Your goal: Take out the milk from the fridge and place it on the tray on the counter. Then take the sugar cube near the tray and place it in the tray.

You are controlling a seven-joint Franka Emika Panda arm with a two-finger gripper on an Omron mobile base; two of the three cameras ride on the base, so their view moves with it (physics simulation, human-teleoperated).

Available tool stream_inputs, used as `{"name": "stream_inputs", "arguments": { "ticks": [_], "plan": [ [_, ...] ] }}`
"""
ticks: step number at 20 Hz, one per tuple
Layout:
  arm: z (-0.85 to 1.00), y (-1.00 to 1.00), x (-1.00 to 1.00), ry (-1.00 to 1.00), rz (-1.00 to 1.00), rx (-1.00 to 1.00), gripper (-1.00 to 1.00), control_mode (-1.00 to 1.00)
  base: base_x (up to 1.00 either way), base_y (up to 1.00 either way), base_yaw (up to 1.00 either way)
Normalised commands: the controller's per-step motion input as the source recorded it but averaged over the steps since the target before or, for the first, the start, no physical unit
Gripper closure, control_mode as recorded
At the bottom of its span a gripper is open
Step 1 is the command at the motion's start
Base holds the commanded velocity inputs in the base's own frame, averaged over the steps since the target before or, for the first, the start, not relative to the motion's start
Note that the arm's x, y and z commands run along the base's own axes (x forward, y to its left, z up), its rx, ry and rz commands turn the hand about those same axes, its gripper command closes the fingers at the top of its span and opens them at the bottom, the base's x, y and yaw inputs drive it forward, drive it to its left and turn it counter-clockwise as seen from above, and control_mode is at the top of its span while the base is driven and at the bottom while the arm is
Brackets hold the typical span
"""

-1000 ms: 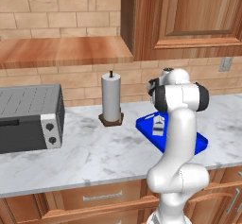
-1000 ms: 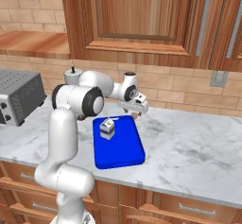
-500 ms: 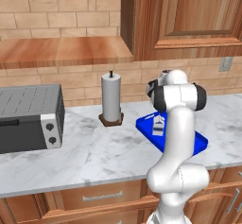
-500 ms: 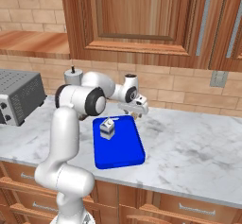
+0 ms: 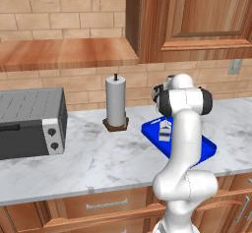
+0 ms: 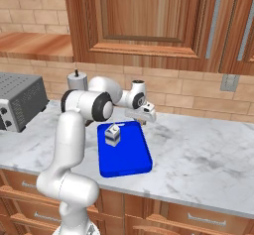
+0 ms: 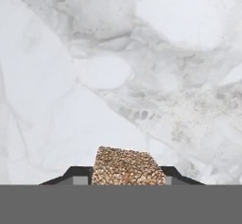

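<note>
The gripper (image 7: 127, 179) pinches the tiny tan-brown speckled sugar cube (image 7: 126, 166) just over the white-grey veined marble countertop (image 6: 208, 149), beside the flat bright blue tray (image 6: 124, 154) carrying the small white milk carton (image 6: 113, 134). A tall white paper-towel roll (image 5: 115, 101) and grey toaster oven (image 5: 29, 121) stand well apart leftward.

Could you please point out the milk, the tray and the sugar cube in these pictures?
milk (image 6: 113, 135): right base view, front face of the carton.
tray (image 6: 126, 157): right base view, bare blue floor near its front.
sugar cube (image 7: 126, 167): hand view, speckled face between the gripper tips.
</note>
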Motion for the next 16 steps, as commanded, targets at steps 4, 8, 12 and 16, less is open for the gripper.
{"name": "stream_inputs", "arguments": {
  "ticks": [4, 8, 12, 16],
  "plan": [
    [-0.02, 0.00, 0.00, 0.00, 0.00, 0.00, 1.00, -1.00, 0.00, 0.00, 0.00],
    [0.00, -0.27, -0.20, -0.09, 0.00, 0.00, 1.00, -1.00, 0.00, 0.00, 0.00],
    [0.01, -0.45, -0.14, -0.05, 0.00, 0.00, 1.00, -1.00, 0.00, 0.00, 0.00],
    [0.11, -0.54, -0.32, -0.09, 0.00, 0.04, 1.00, -1.00, 0.00, 0.00, 0.00]
  ]
}}
